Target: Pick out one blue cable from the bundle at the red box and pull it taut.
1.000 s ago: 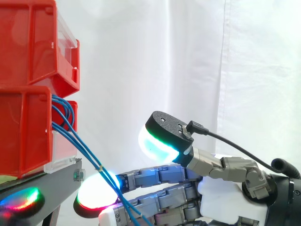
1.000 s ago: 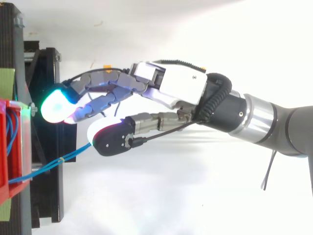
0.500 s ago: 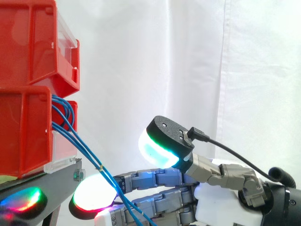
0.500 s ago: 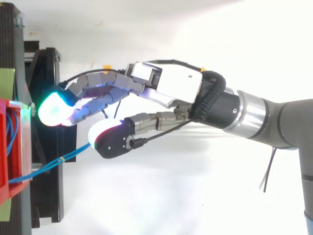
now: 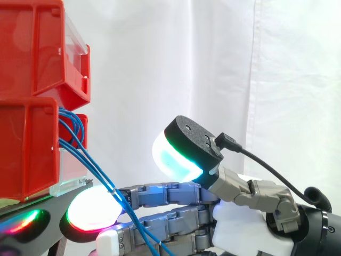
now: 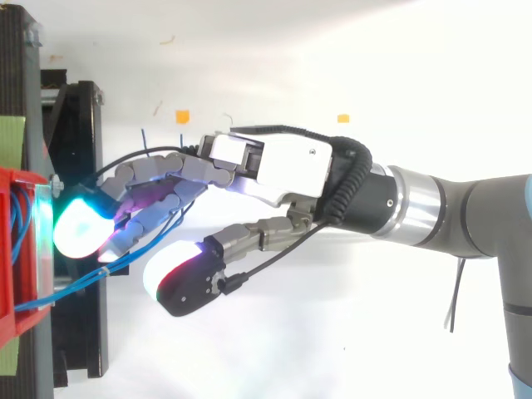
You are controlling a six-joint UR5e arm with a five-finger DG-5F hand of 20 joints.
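Observation:
A bundle of thin blue cables (image 5: 90,165) leaves the lower red bin (image 5: 26,149) and slants down to the right. From above, the cables (image 6: 83,283) run from the red bin (image 6: 12,249) towards the fingers. My hand (image 6: 283,166) reaches in from the right with nearly straight fingers. Its glowing fingertips (image 5: 93,208) lie just under the bin's front edge, and the cables cross in front of them. The thumb pad (image 5: 178,154) is held well apart from the fingers and pinches nothing. In the top view the cables pass between the fingertips (image 6: 75,229) and the thumb pad (image 6: 179,278).
A second red bin (image 5: 32,48) is stacked on the lower one. Both stand on a black stand (image 6: 79,125) at the left edge. A white curtain hangs behind. Two small orange marks (image 6: 182,116) lie on the white floor.
The hand has moved left towards the bins, so its fingertips now reach the stand's edge. The thumb has stayed about as far from the fingers as before.

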